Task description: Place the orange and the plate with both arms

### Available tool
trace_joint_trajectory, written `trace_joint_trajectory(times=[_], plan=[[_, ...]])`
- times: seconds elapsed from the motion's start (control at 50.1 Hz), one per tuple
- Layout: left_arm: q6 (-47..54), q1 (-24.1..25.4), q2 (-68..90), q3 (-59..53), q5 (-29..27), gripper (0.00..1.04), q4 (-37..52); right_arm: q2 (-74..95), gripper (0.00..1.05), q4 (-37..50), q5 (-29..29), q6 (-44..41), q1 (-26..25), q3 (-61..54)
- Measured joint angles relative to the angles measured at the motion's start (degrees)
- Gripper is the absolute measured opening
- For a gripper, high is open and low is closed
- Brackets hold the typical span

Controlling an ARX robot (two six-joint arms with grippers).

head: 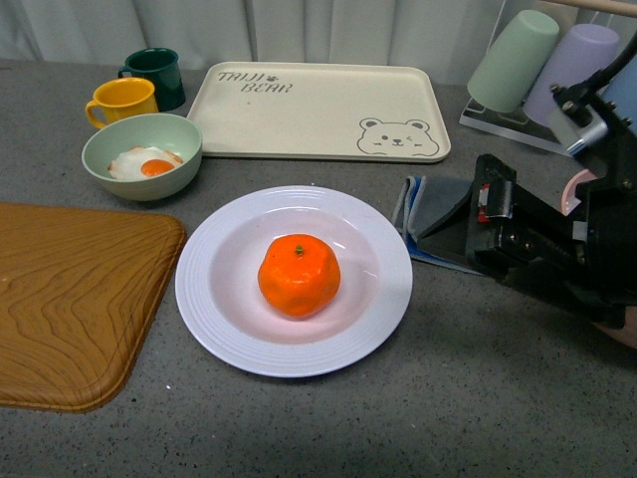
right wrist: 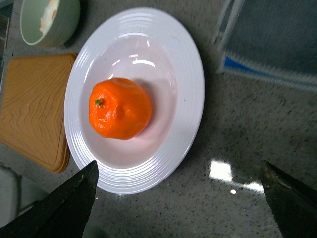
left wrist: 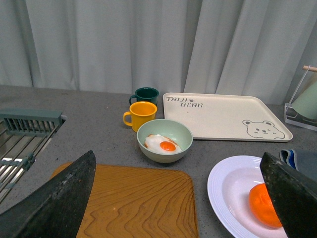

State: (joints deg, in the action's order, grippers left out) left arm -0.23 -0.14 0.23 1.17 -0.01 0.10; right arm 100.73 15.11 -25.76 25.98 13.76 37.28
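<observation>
Orange: sits in the well of the white plate, at its centre, stem dot up. Plate flat on the grey counter.
Right gripper: jaws spread wide, empty, at the plate's 3 o'clock.
Left gripper: jaws spread wide, nothing held.
Green bowl with fried egg at the plate's 10 o'clock, wooden board at 9, bear tray at 12.

In the left wrist view we're seeing part of the orange, w/ a finger of the left gripper covering the rest, & the plate is running off-frame. In front we're losing the wooden board at the left edge (green bowl too, in the right wrist view).
</observation>
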Motion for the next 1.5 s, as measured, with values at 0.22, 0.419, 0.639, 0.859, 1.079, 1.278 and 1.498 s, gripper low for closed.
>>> trace_joint_trajectory(times=[0.22, 0.419, 0.639, 0.859, 1.079, 1.278, 1.498], plan=[[0.0, 0.0, 0.0, 0.0, 0.0, 0.98, 0.0, 7.4, 0.95, -4.0, -2.1, 3.1, 0.0, 5.2], [0.0, 0.0, 0.0, 0.0, 0.0, 0.98, 0.0, 13.3, 0.95, 0.5, -6.7, 8.5, 0.0, 7.3], [0.0, 0.0, 0.0, 0.0, 0.0, 0.98, 0.0, 18.7, 0.95, 4.9, -8.4, 15.1, -0.2, 10.5], [0.0, 0.0, 0.0, 0.0, 0.0, 0.98, 0.0, 24.5, 0.95, 9.2, -11.1, 21.5, 0.2, 14.2], [0.0, 0.0, 0.0, 0.0, 0.0, 0.98, 0.0, 27.6, 0.95, 8.7, -11.4, 25.6, 1.7, 18.3], [0.0, 0.0, 0.0, 0.0, 0.0, 0.98, 0.0, 29.1, 0.68, 4.3, -10.3, 26.7, 2.2, 21.3], [0.0, 0.0, 0.0, 0.0, 0.0, 0.98, 0.0, 29.7, 0.31, 0.2, -9.0, 27.0, 1.8, 21.9]])
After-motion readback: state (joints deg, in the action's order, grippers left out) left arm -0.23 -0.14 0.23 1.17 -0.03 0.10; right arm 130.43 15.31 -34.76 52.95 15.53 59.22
